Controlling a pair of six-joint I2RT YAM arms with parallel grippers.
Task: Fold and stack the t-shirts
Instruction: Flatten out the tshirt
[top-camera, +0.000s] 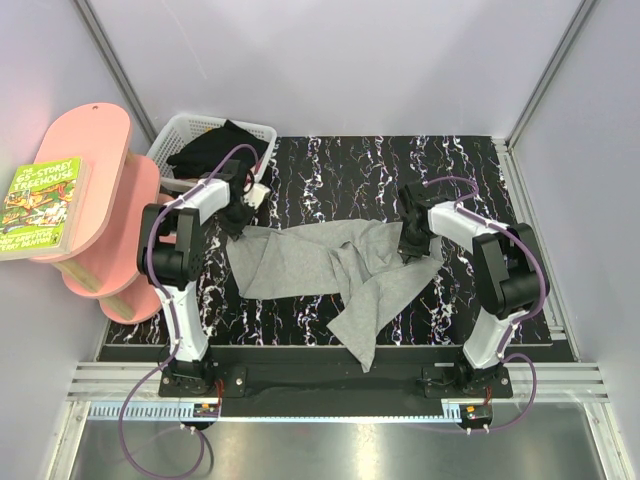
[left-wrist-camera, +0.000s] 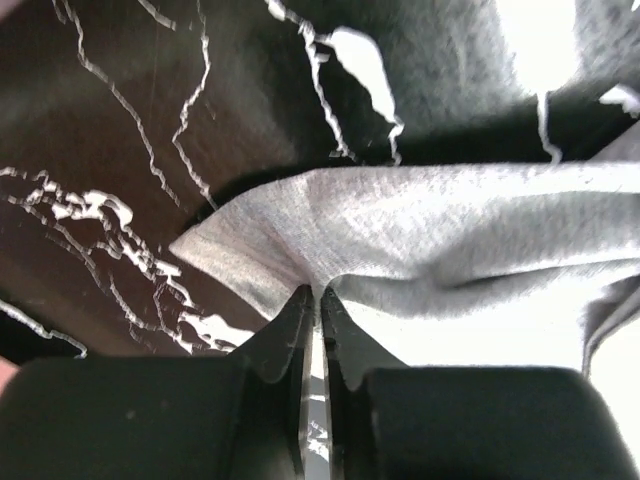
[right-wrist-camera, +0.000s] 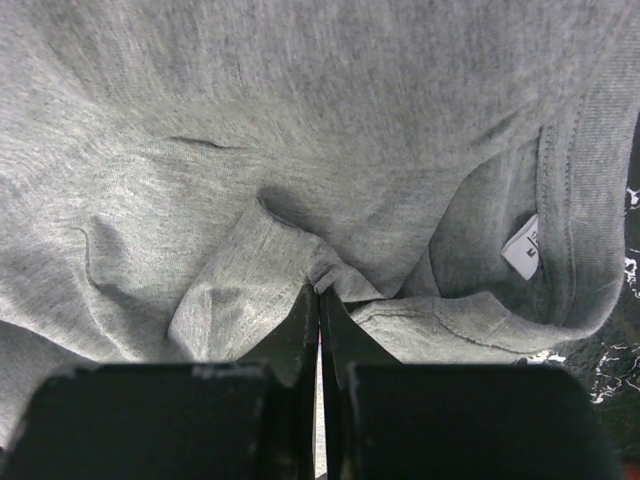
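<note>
The left jaws were pinched shut on the left edge of the grey t-shirt (top-camera: 300, 262). The right jaws were clamped on a bunched fold of it just beside the collar (right-wrist-camera: 585, 180), near a white label (right-wrist-camera: 520, 248). The shirt lay rumpled across the middle of the surface (top-camera: 450, 170), with one part trailing toward the near edge. The left arm (top-camera: 185, 305) rose from its base and bent forward, its wrist low at the shirt's left end. The right arm (top-camera: 505, 270) did likewise at the right end. The black t-shirt (top-camera: 215, 148) lay heaped in the white basket (top-camera: 180, 135) at the far-left corner, close behind the left wrist. A pink shelf (top-camera: 95, 190) carrying a book (top-camera: 40, 205) stood left of the surface.
</note>
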